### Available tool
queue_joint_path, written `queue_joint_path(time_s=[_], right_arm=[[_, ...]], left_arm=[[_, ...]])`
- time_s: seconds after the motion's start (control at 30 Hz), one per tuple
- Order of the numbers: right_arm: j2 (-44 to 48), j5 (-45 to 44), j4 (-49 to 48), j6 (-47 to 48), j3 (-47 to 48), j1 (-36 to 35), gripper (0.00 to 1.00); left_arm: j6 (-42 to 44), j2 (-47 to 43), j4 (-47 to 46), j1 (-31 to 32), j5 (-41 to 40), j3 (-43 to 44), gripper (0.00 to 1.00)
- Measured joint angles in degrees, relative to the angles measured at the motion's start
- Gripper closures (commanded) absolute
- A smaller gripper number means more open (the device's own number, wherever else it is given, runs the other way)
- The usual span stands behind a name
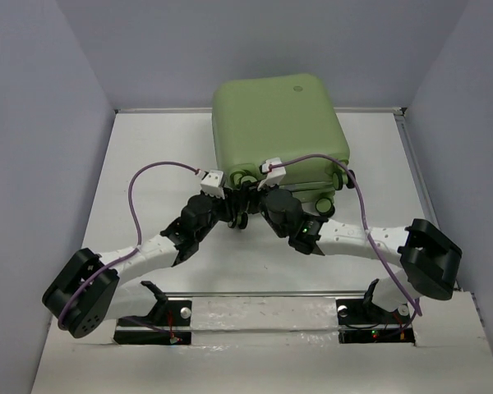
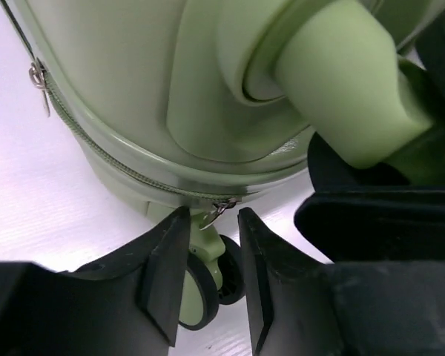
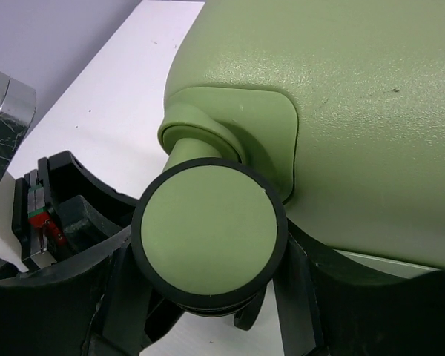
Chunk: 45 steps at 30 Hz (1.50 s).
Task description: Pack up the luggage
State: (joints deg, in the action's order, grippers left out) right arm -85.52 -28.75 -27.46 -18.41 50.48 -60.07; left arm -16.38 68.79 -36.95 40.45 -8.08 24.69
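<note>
The luggage (image 1: 275, 131), a light-green hard-shell suitcase, lies closed at the back middle of the table with its caster wheels toward the arms. My left gripper (image 1: 232, 201) sits at its near edge. In the left wrist view the jaws (image 2: 213, 216) stand apart with the metal zipper pull (image 2: 222, 208) hanging between their tips, not pinched, and a caster wheel (image 2: 200, 289) just beyond them. My right gripper (image 1: 260, 195) is beside it. In the right wrist view its fingers (image 3: 297, 297) press on either side of a green caster wheel (image 3: 209, 236), which hides the fingertips.
The white table (image 1: 148, 156) has a raised rim and grey walls (image 1: 33, 123) on three sides. A metal mounting rail (image 1: 263, 316) with both arm bases runs along the near edge. Purple cables (image 1: 160, 168) loop over each arm. A second zipper pull (image 2: 37, 78) hangs further along the seam.
</note>
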Motion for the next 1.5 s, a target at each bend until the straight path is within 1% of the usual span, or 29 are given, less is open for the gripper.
queue_joint_path(time_s=[0.13, 0.27, 0.3, 0.47, 0.63, 0.77, 0.93, 0.97, 1.0, 1.1, 1.17, 1.23, 1.27, 1.33, 1.43, 1.47, 1.5], right_arm=[[0.09, 0.22, -0.44, -0.46, -0.33, 0.00, 0.93], [0.20, 0.48, -0.96, -1.09, -0.81, 0.00, 0.93], [0.20, 0.59, -1.03, -1.20, -0.83, 0.00, 0.93], [0.87, 0.85, -1.75, -1.97, -2.03, -0.02, 0.93], [4.74, 0.52, -2.25, -2.12, -6.21, -0.22, 0.93], [10.75, 0.42, -0.74, -1.73, -11.98, -0.59, 0.93], [23.56, 1.55, 4.55, -1.79, -18.95, -1.29, 0.93], [25.38, 1.46, 5.44, -1.86, -19.56, -1.51, 0.93], [28.33, 1.31, 8.44, -1.99, -20.55, -1.70, 0.93], [34.60, 0.66, 14.45, -2.51, -22.82, -2.34, 0.93], [35.63, 0.59, 15.96, -2.58, -22.84, -2.32, 0.93], [35.65, 0.55, 16.31, -3.04, -22.84, -2.32, 0.93], [35.63, 0.55, 16.31, -3.19, -22.84, -2.32, 0.93], [35.21, 0.55, 16.22, -3.43, -22.77, -2.32, 0.93], [33.38, 0.70, 16.04, -3.48, -21.68, -2.38, 0.93], [32.41, 0.74, 15.91, -3.43, -21.09, -2.45, 0.93], [31.19, 0.90, 15.67, -3.41, -20.33, -2.58, 0.93]], left_arm=[[0.24, 0.66, -1.84, 0.11, 2.56, 0.04, 0.75], [-0.35, 0.72, -2.23, 0.35, 3.58, 0.04, 0.92], [-0.33, 0.72, -2.23, 0.42, 3.56, 0.04, 0.94], [-0.48, 0.79, -1.25, 0.76, 2.40, 0.35, 0.94], [-1.46, 0.72, 0.68, 2.23, 1.03, 0.87, 0.94], [-3.72, -0.70, 3.58, 2.71, 3.96, 0.55, 0.94], [-7.45, -7.67, 6.62, 2.99, 9.38, -1.99, 0.94], [-7.10, -8.24, 6.80, 2.99, 6.97, -2.08, 0.94], [-7.28, -8.94, 6.97, 0.72, 2.23, -2.12, 0.94], [-8.02, -8.87, 7.67, -6.64, -8.74, -2.10, 0.94], [-8.33, -8.85, 8.90, -7.65, -12.46, -2.10, 0.94], [-8.55, -8.98, 9.55, -7.65, -13.14, -2.10, 0.94], [-8.52, -9.25, 9.25, -7.63, -11.98, -2.27, 0.94], [-8.20, -10.84, 6.43, -7.19, -7.10, -4.00, 0.94], [-7.21, -14.53, 3.69, -1.29, -0.81, -7.02, 0.94], [-7.08, -15.34, 2.45, 1.92, 1.99, -8.09, 0.87], [-7.08, -15.47, 2.12, 3.26, 2.82, -8.50, 0.87]])
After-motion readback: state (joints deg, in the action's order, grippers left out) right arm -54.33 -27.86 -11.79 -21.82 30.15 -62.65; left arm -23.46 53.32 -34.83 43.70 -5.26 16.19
